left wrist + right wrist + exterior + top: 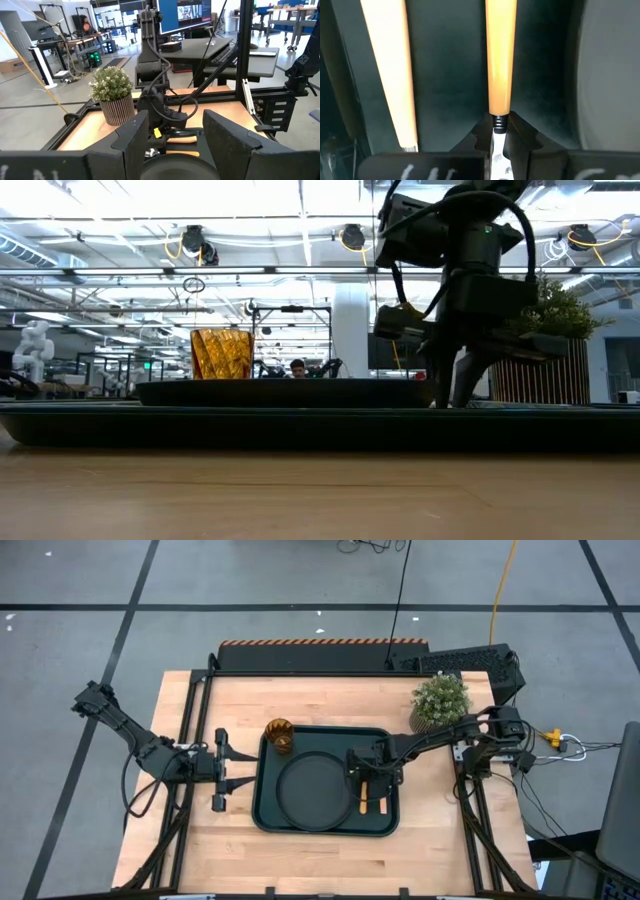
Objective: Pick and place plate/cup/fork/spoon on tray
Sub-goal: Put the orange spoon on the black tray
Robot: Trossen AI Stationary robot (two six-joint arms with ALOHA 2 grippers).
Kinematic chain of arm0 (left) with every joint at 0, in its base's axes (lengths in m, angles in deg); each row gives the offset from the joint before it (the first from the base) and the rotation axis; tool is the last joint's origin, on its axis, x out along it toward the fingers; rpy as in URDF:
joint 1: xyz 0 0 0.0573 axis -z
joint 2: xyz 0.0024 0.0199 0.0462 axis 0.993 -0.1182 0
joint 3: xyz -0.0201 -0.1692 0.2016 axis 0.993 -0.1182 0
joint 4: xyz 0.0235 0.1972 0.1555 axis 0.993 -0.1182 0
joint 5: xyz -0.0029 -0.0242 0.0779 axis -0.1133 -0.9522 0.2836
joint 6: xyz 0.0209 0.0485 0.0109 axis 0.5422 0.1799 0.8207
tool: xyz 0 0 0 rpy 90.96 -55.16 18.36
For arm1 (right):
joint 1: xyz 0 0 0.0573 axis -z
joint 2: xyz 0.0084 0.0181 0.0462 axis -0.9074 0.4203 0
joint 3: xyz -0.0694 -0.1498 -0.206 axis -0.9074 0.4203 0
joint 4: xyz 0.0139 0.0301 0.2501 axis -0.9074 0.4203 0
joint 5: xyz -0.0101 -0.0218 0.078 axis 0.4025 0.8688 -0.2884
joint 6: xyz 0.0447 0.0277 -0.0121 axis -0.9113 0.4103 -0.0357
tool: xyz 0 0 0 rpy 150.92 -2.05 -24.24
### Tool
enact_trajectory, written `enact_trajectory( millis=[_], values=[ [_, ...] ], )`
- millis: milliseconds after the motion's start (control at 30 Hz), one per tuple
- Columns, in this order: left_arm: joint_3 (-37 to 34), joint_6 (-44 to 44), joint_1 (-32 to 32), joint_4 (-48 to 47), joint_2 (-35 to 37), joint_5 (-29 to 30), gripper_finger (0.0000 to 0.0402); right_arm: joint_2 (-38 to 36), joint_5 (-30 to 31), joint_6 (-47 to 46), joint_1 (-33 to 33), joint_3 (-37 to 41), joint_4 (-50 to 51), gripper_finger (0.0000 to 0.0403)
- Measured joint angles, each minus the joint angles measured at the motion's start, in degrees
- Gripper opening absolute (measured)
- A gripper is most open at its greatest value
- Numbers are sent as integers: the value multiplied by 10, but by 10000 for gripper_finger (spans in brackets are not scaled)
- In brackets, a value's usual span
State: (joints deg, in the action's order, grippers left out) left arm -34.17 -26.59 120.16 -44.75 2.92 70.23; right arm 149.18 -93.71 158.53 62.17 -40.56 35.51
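Four cameras on one wooden table, each from its own angle.

Overhead, the high view stares straight down and takes in the whole table, the large dark green rectangular tray [268,812] and both arms. Down at table height, the low view looks level across the boards, tray rim [300,425] close, the lab far behind. The left wrist view faces across the table toward the right arm, sharing the small potted plant in its ribbed pot [114,95] with the overhead shot [440,700]. The right wrist view sits tight above the tray floor [450,65], filled by two orange handles, the nearer one [500,55] matching the overhead [363,798].
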Motion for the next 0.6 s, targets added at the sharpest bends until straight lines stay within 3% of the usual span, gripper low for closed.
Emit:
enact_trajectory(
  millis=[500,600],
  values=[
    [0,-2,0,-4,0,0,193,0,0,9,18,0,1,17],
    [0,-2,0,-4,0,0,193,0,-2,7,18,0,1,37]
  ],
)
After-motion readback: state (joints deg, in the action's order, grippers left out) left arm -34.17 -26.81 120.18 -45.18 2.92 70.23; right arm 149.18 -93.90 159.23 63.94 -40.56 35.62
